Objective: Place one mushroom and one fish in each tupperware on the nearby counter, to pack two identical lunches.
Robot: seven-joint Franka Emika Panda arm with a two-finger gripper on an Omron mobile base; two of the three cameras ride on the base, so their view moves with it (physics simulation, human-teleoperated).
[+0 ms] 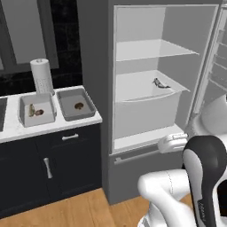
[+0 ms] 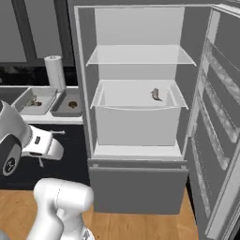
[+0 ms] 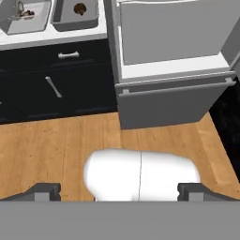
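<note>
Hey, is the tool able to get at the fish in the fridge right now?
Probably yes. The fridge door stands open, and the fish lies uncovered on the middle shelf with nothing in front of it. The open tool hangs at about counter height, so the arm would have to lift it and reach in.

two tupperwares [image 1: 37, 110] [image 1: 76, 104], two mushrooms [image 1: 39, 112] [image 1: 79, 106], two fish [image 1: 31, 110] [image 1: 160, 83]

illumination is even and diffuse, with no identifiable source. the fridge interior [image 2: 138, 65] renders bright white; the lower cabinets [image 1: 48, 168] and backsplash are nearly black. shadows are faint and soft. no glare appears on the counter [image 1: 66, 124]. all views are low resolution with softened edges. no lens distortion is evident.
</note>
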